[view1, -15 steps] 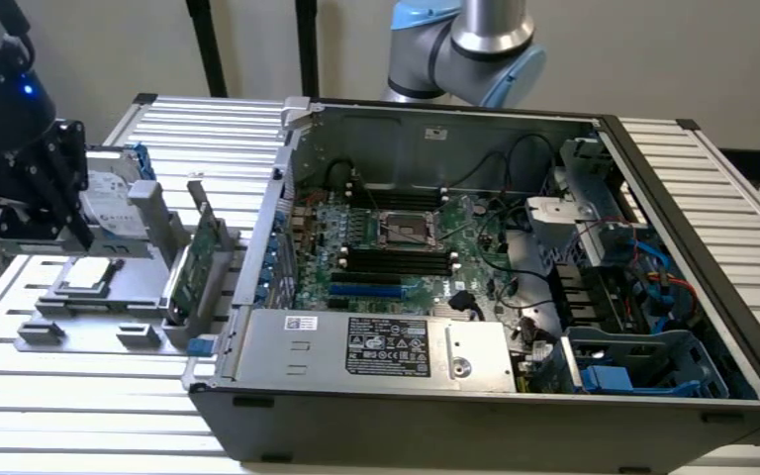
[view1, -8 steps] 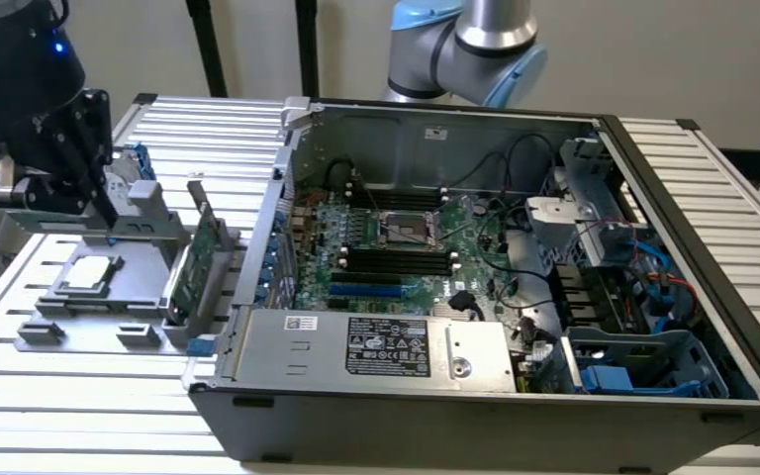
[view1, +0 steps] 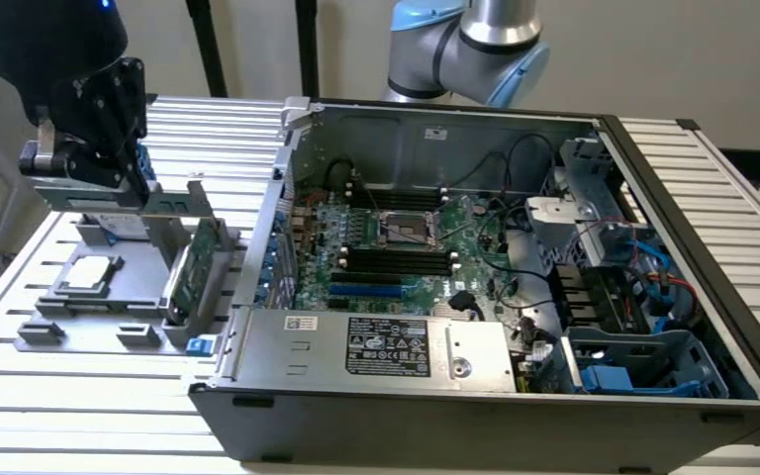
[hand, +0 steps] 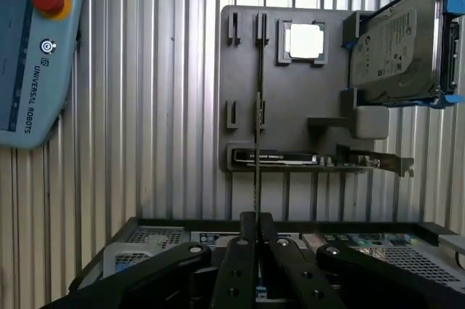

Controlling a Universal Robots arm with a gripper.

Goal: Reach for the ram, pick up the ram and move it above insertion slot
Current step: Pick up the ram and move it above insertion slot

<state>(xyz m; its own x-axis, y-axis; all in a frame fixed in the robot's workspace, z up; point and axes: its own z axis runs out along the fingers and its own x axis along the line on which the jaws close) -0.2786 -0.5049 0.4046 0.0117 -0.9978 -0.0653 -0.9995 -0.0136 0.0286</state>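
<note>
My gripper (hand: 256, 227) is shut on the ram (hand: 259, 105), which shows edge-on in the wrist view as a thin dark strip running away from the fingertips (hand: 240, 243). In the exterior view the gripper (view1: 90, 170) hangs at the exterior view's left, above the grey holder plate (view1: 56, 307). The ram (view1: 90, 193) is held lengthwise under it, clear of the plate. The black memory slots (view1: 394, 259) lie on the motherboard inside the open computer case (view1: 486, 416), well to the exterior view's right of the gripper.
A green expansion card with a metal bracket (view1: 195, 262) stands on the holder plate beside a processor chip (view1: 90, 269). A hard drive (hand: 396, 47) in blue rails stands in the holder plate, and a teach pendant (hand: 36, 54) lies on the slatted table. The case wall (view1: 274, 198) rises between plate and motherboard.
</note>
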